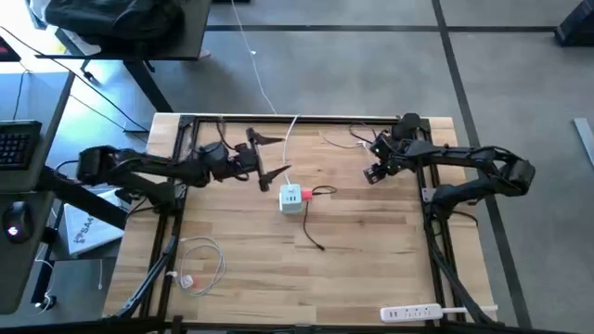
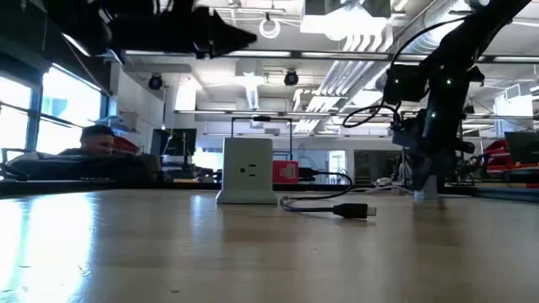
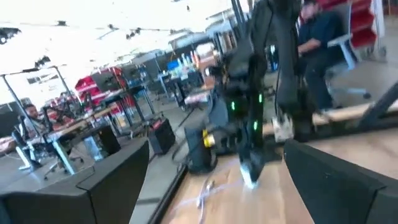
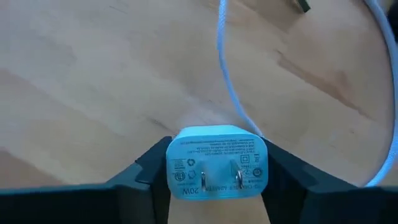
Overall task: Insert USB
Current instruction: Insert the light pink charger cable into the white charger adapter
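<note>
A small red plug on a thin black cable already sits against the side of the white charger cube mid-bench, seemingly plugged in, though how fully seated I cannot tell. The left gripper hovers beside the cube, fingers apart. The right gripper, well apart, has fingers clamped on the USB, a pale-blue wall adapter; one of each shows.
</note>
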### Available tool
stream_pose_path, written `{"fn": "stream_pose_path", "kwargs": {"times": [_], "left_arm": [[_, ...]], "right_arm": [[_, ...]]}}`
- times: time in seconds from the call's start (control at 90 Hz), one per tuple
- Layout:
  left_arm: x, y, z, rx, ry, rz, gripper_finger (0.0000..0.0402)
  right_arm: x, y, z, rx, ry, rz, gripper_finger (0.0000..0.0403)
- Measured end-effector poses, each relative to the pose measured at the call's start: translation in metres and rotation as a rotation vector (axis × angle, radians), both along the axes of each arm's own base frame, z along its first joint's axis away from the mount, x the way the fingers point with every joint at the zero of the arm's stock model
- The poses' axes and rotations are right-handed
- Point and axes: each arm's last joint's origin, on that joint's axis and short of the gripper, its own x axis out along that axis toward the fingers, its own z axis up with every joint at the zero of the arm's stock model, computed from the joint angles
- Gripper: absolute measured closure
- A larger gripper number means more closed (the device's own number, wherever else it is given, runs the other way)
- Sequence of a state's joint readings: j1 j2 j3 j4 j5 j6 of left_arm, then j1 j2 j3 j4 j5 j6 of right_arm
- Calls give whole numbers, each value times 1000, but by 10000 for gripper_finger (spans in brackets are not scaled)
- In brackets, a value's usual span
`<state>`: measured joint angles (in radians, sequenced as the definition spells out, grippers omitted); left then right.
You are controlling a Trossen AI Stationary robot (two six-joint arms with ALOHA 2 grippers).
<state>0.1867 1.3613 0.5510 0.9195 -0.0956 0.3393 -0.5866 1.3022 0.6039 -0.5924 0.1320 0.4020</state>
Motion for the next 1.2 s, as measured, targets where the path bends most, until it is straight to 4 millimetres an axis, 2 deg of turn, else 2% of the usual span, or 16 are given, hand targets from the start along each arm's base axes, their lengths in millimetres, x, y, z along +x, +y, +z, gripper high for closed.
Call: {"fn": "stream_pose_path", "kwargs": {"times": [0.111,0.256,0.422,0.544,0.722,0.889,1.0,1.2], "left_arm": [[8,5,-10,-30,-41,6,49],[13,7,-17,-67,-81,4,49],[22,9,-19,-147,-101,-16,49],[29,10,-25,-121,-65,-6,49],[34,3,-37,20,19,-10,49],[40,-11,-41,243,84,-53,49],[45,-18,-35,331,82,-31,49],[54,-28,-19,329,19,-61,49]], "right_arm": [[11,2,19,-3,9,70,248],[36,8,55,-76,-38,179,247],[69,28,94,-215,-165,410,245],[85,43,113,-309,-269,430,245],[100,60,123,-298,-456,391,244],[108,69,130,-213,-619,360,243],[116,73,138,-185,-742,377,243],[129,77,142,-155,-883,439,243]]}}
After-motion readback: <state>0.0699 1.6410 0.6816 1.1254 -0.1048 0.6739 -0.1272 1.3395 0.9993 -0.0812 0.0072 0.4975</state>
